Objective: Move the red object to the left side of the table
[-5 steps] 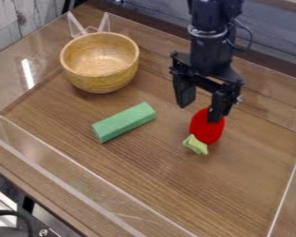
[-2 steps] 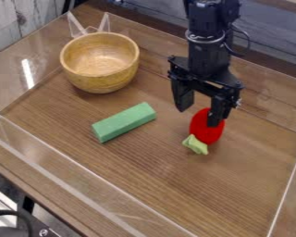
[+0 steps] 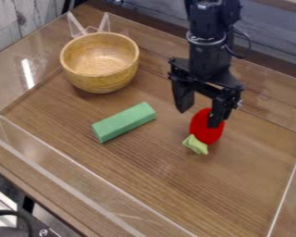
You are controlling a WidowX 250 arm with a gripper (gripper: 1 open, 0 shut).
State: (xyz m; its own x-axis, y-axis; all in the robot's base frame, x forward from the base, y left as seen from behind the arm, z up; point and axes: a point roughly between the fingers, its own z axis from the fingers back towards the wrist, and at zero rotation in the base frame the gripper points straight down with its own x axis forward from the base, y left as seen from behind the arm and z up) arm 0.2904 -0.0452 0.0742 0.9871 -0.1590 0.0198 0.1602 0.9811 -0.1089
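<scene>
1. The end effector point(image 3: 203, 100) points straight down over the right half of the surface point(image 3: 176, 176), with its fingers spread wide.
2. The red object point(image 3: 206, 129) lies on the surface directly under the end effector, between its fingers and a little toward the near edge; contact cannot be told.
3. The object's small end piece point(image 3: 195, 143) sticks out toward the near edge, in front of the end effector.
4. The long block point(image 3: 123, 121) lies on the surface to the left of the end effector, apart from it, set at a slant.
5. The bowl point(image 3: 100, 62) stands farther left of the end effector and behind it, beyond the block.
6. Low walls point(image 3: 290, 190) edge the surface; the back one is the nearest to the end effector.
</scene>
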